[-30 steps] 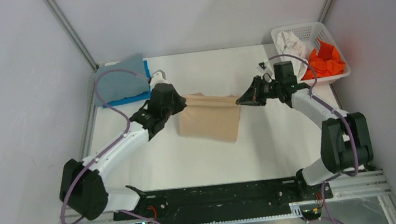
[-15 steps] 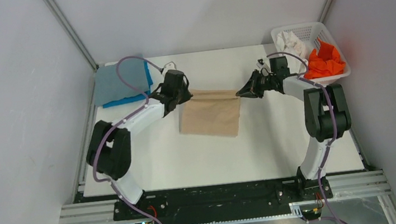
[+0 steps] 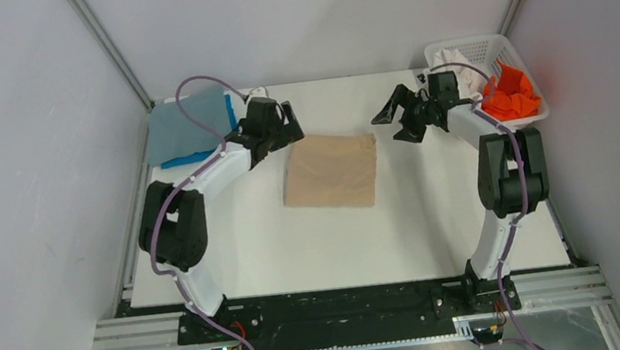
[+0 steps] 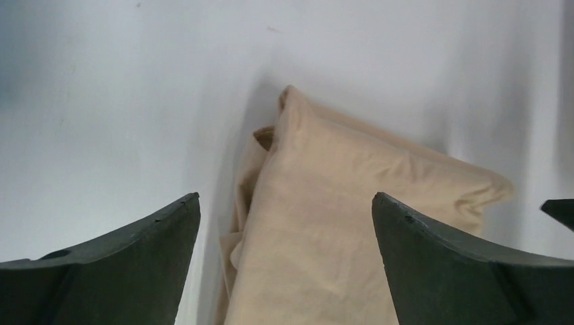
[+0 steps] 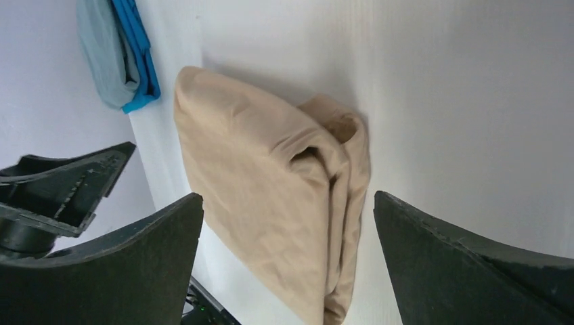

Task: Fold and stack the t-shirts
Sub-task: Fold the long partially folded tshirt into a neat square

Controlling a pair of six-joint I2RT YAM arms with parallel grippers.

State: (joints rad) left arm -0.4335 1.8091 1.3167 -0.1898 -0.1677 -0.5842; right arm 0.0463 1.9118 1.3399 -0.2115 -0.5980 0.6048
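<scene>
We see a folded tan t-shirt (image 3: 331, 172) lying flat mid-table (image 3: 297, 247). Our left gripper (image 3: 288, 131) hovers at its 10 o'clock and our right gripper (image 3: 394, 125) at 2 o'clock, both jaws wide and empty.

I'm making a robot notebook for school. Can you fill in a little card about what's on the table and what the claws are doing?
Middle of white table: folded tan cloth shirt, lying flat, not held
Left claw: open, empty, near the tan shirt's far left corner
Right claw: open, empty, near its far right corner
Far left: folded grey-blue cloth shirt on a bright blue cloth shirt
Far right: white plastic lattice basket holding a crumpled white shirt and a crumpled orange shirt
</scene>
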